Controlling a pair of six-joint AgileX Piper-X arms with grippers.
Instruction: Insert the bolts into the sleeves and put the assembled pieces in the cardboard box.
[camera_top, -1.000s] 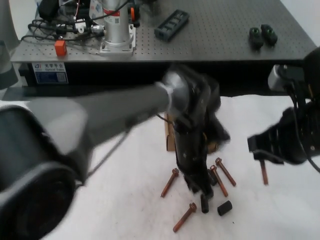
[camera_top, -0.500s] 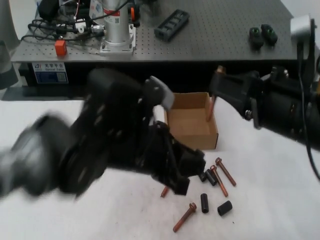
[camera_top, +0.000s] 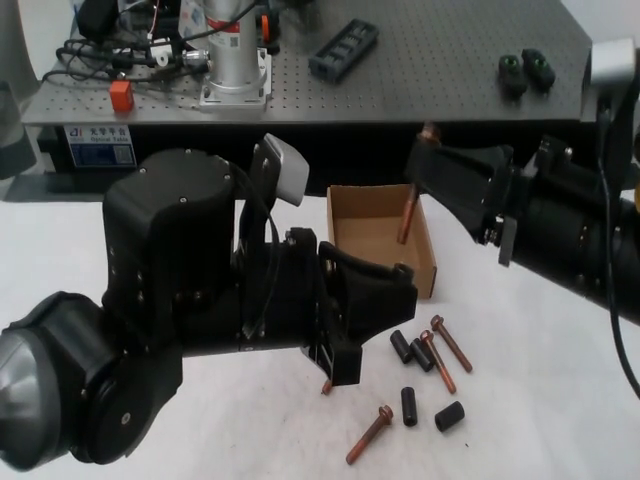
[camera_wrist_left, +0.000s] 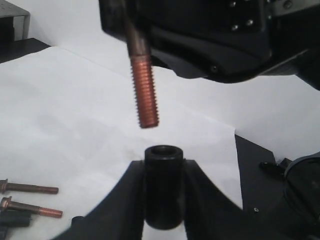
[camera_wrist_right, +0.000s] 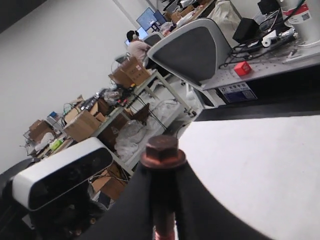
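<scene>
Held bolt is hanging threaded end down, its tip just above the open bore of the black sleeve and not touching it. The bolt is leaning slightly off the sleeve's axis. Right gripper is pinching the bolt just under its hex head. Left gripper is clamping the sleeve upright between both fingers. Both pieces are sitting in the air over the near right corner of the cardboard box. Loose bolts and loose sleeves are lying scattered on the white cloth just in front of the box.
</scene>
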